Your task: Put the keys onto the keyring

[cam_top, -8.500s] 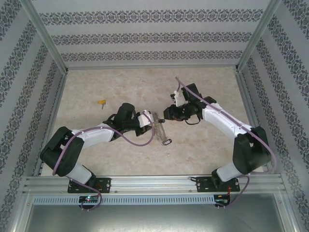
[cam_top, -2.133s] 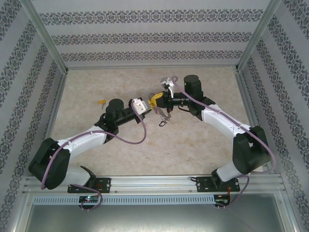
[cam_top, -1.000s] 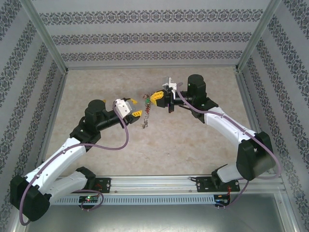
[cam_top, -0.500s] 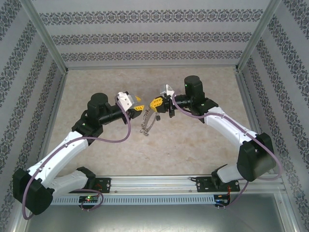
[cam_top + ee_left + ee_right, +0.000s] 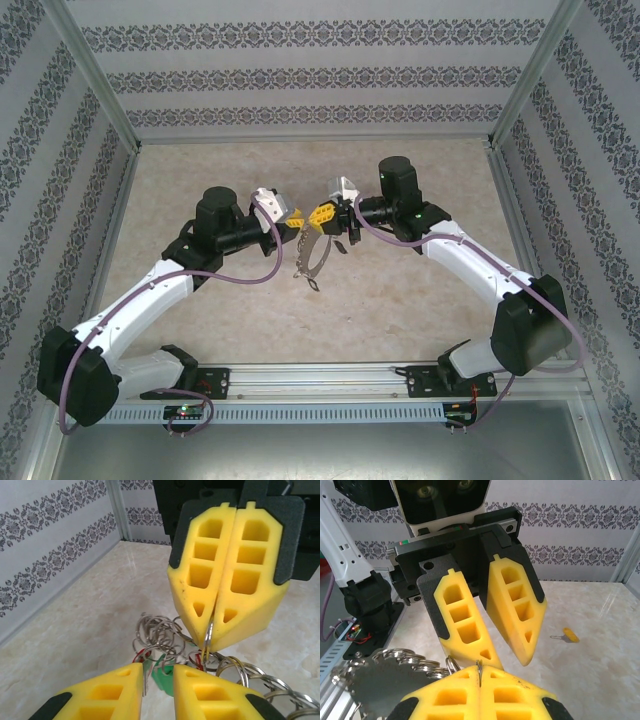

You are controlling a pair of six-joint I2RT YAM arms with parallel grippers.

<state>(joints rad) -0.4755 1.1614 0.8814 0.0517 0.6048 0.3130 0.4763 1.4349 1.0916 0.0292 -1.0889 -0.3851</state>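
Observation:
My right gripper (image 5: 322, 214) is shut on the thin wire of the keyring (image 5: 306, 262), which hangs below it over the table's middle. The wire (image 5: 479, 666) shows pinched between the right fingertips. Several keys hang on it, with a green tag (image 5: 167, 680), red tags (image 5: 136, 656) and many small rings. My left gripper (image 5: 293, 216) faces the right gripper tip to tip. Its jaws stand apart beside the top of the bunch (image 5: 157, 666), with nothing pinched between them. Another key with a yellow tag (image 5: 568, 635) lies alone on the table.
The marble-patterned table (image 5: 400, 300) is walled on three sides by patterned panels (image 5: 320, 75). An aluminium rail (image 5: 320, 378) runs along the near edge by the arm bases.
My left arm has swung right until its fingertips meet the right gripper's, and its jaws have widened. The right gripper has closed on the keyring and risen.

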